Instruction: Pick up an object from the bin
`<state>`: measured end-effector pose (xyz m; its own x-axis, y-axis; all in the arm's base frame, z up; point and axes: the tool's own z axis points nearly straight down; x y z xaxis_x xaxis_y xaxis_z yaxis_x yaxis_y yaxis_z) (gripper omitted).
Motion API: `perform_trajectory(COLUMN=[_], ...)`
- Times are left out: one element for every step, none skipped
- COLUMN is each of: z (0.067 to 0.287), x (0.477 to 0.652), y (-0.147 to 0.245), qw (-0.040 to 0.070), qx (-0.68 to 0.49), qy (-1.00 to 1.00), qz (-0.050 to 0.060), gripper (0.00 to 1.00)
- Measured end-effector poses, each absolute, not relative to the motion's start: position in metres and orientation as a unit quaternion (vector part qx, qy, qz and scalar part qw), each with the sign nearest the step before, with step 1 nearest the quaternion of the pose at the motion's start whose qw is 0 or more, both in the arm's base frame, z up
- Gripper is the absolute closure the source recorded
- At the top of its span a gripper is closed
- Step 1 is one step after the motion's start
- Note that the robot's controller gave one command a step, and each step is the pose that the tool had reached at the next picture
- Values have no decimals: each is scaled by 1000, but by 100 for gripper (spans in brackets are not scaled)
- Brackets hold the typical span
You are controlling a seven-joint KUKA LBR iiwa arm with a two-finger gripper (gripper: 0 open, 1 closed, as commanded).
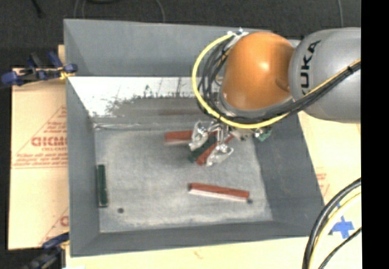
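Grey bin floor [152,201] carries a long red-brown stick [219,192] nearest and a dark green stick [101,186] at left. Farther back, mid-bin, the jaws stand apart, low over a short red-brown piece [205,153], with another red-brown stick [178,136] just beside them.

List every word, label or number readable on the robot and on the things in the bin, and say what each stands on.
"KUKA": on the grey arm, beside its orange cover.
Red-brown stick, second red-brown stick, dark green bar: no lettering visible.
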<state>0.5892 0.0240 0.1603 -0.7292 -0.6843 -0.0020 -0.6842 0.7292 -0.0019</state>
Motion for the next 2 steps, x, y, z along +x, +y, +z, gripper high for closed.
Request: perform_trajectory(z=[184,145], x=[583,590], y=[14,8], qw=[1,6], qx=[-481,-419], qy=[877,908], qz=[0,-2], gripper=[100,100])
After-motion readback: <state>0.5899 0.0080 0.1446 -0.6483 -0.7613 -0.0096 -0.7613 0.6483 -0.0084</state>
